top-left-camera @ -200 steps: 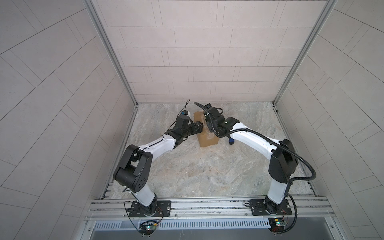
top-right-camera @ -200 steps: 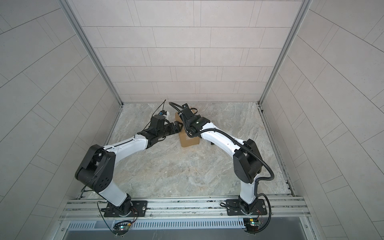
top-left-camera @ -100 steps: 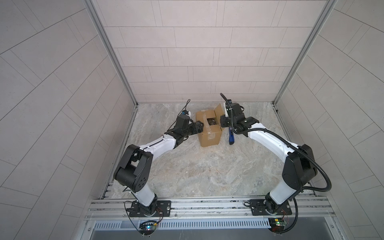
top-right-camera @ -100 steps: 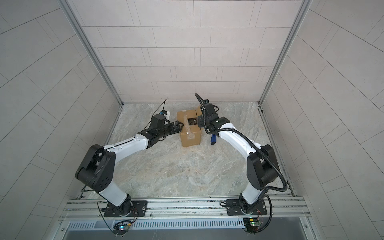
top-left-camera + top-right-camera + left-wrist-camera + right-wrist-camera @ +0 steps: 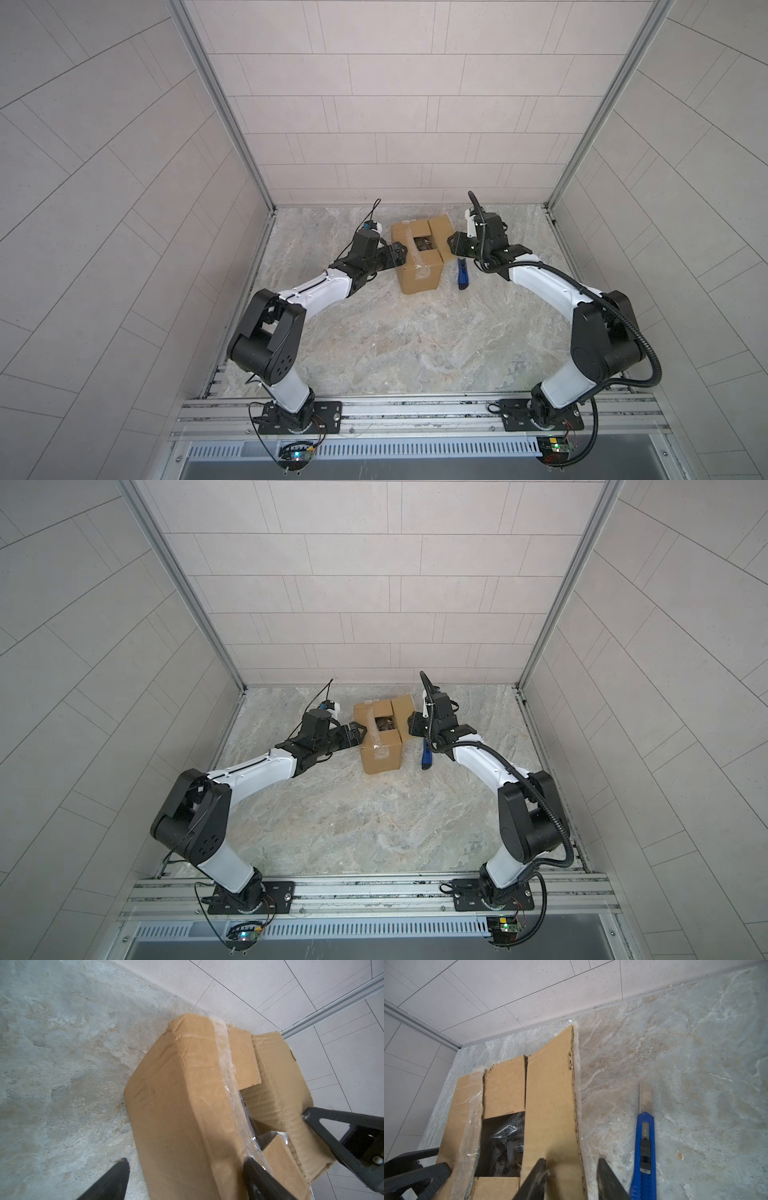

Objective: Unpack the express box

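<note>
The express box (image 5: 419, 277), a small brown carton with clear tape, stands on the marble floor at the back middle in both top views (image 5: 381, 757). Its right flap (image 5: 550, 1105) is folded outward, and a dark crinkly wrapped packet (image 5: 506, 1142) shows through the gap in the top. My right gripper (image 5: 572, 1160) is open, its jaws astride the flap's outer edge, one finger on the flap and the other clear of it (image 5: 451, 245). My left gripper (image 5: 186, 1160) is open wide around the box's left side (image 5: 399, 253), with floor showing between one finger and the cardboard.
A blue utility knife (image 5: 462, 274) with its blade out lies on the floor just right of the box (image 5: 643, 1155). The tiled back wall (image 5: 395, 166) runs close behind the box, and side walls close in the floor.
My right gripper moved from over the box top out to the right, drawing the right flap open, and its jaws have parted. The left arm has stayed put.
</note>
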Controlling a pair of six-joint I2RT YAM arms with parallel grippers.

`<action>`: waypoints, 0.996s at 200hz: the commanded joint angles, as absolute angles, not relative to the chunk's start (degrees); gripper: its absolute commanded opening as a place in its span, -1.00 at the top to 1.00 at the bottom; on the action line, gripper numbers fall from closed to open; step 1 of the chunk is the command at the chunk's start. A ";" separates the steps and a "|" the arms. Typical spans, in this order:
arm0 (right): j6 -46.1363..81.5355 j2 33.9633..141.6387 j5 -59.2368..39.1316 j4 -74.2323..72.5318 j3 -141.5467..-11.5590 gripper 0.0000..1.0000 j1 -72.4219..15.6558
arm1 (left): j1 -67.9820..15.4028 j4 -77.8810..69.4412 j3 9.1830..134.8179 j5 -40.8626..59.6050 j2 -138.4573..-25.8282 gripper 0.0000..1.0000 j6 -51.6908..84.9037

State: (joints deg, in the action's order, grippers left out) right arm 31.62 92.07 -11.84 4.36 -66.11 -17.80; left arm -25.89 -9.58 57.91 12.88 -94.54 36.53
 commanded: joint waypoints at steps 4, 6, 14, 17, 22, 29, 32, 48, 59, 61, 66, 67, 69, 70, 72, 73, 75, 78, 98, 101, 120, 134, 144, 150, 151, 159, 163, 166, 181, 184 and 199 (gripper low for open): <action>32.88 91.53 -11.76 4.04 -64.57 0.12 -17.32 | -25.58 -4.31 58.40 11.95 -95.73 -0.76 35.24; 32.81 91.61 -11.75 4.04 -64.50 0.11 -17.32 | -25.62 -4.31 58.44 11.95 -95.72 -0.76 35.24; 32.54 91.82 -11.39 4.04 -64.26 0.10 -17.31 | -25.58 -4.22 58.45 11.95 -95.66 -0.76 35.24; 32.44 91.89 -11.17 4.11 -64.23 0.10 -17.31 | -25.63 -4.26 58.49 11.95 -95.65 -0.76 35.24; 32.20 92.00 -10.93 4.13 -64.14 0.09 -17.31 | -25.58 -4.27 58.53 12.01 -95.59 -0.76 35.24; 32.00 92.07 -10.68 4.13 -63.90 0.07 -17.31 | -25.63 -4.22 58.58 12.03 -95.49 -0.76 35.24; 31.87 92.10 -10.60 4.15 -63.84 0.07 -17.31 | -25.62 -4.14 58.62 12.04 -95.45 -0.76 35.24; 31.04 92.51 -9.74 4.78 -63.72 0.05 -17.38 | -25.60 -3.83 58.86 11.99 -95.45 -0.76 35.16; 30.86 92.88 -9.46 5.25 -63.77 0.04 -17.36 | -25.63 -3.61 59.13 12.04 -95.38 -0.76 35.07; 30.77 92.89 -9.40 5.31 -63.73 0.03 -17.33 | -25.61 -3.54 59.15 12.04 -95.37 -0.76 35.09; 30.69 92.89 -9.24 5.36 -63.52 0.02 -17.31 | -25.61 -3.48 59.23 12.03 -95.36 -0.76 35.10; 30.68 92.89 -9.28 5.36 -63.53 0.02 -17.31 | -25.59 -3.45 59.28 12.03 -95.36 -0.76 35.08; 30.61 92.90 -9.24 5.36 -63.43 0.02 -17.31 | -25.62 -3.43 59.31 12.04 -95.41 -0.76 35.07; 30.60 92.90 -9.24 5.36 -63.40 0.02 -17.31 | -25.60 -3.43 59.28 12.04 -95.38 -0.76 35.11; 30.46 92.90 -9.23 5.36 -63.31 0.01 -17.31 | -25.63 -3.43 59.31 12.04 -95.43 -0.76 35.08; 30.39 92.90 -9.19 5.36 -63.34 0.01 -17.31 | -25.65 -3.38 59.36 12.04 -95.40 -0.76 35.07; 30.34 92.88 -9.22 5.36 -63.23 0.01 -17.25 | -25.62 -3.35 59.40 12.02 -95.39 -0.76 35.11; 30.30 92.82 -9.15 5.36 -63.16 0.01 -17.23 | -25.61 -3.30 59.41 12.10 -95.33 -0.76 35.14; 29.39 92.50 -8.66 5.49 -62.90 -0.03 -17.23 | -25.64 -3.08 59.68 12.13 -95.20 -0.76 35.07; 29.26 92.47 -8.63 5.65 -62.85 -0.04 -17.23 | -25.64 -2.99 59.68 12.11 -95.20 -0.76 35.10; 28.00 92.33 -8.19 7.01 -63.34 -0.09 -17.23 | -25.59 -2.77 59.85 12.13 -95.01 -0.76 35.00; 26.90 92.09 -7.58 8.04 -63.77 -0.14 -17.31 | -25.63 -2.55 60.02 12.10 -94.90 -0.76 34.89; 25.93 92.02 -7.05 9.22 -64.43 -0.18 -17.39 | -25.65 -2.42 60.16 12.19 -94.71 -0.76 34.90; 25.28 92.10 -6.67 10.11 -64.92 -0.20 -17.47 | -25.65 -2.30 60.29 12.22 -94.66 -0.76 34.89; 25.16 92.11 -6.59 10.28 -65.07 -0.21 -17.48 | -25.66 -2.29 60.33 12.22 -94.66 -0.76 34.89; 24.51 92.15 -5.91 11.71 -65.80 -0.24 -17.65 | -25.58 -2.20 60.51 12.24 -94.55 -0.76 34.89; 24.11 92.26 -5.58 12.40 -66.18 -0.26 -17.74 | -25.58 -2.14 60.60 12.34 -94.49 -0.76 34.89; 23.84 92.26 -5.31 12.93 -66.49 -0.27 -17.83 | -25.59 -2.11 60.68 12.39 -94.41 -0.76 34.89; 22.32 92.48 -3.61 14.83 -67.48 -0.32 -18.43 | -25.63 -1.72 61.21 12.48 -94.31 -0.76 34.89; 22.07 92.49 -3.38 15.03 -67.62 -0.32 -18.52 | -25.60 -1.61 61.37 12.48 -94.31 -0.76 34.89; 21.47 92.68 -3.12 15.75 -68.03 -0.33 -18.97 | -25.63 -1.26 61.85 12.57 -93.96 -0.76 34.89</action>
State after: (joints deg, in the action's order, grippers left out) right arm 24.84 92.14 -6.57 8.43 -67.51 -18.28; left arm -25.89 -5.23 60.34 12.88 -94.52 36.14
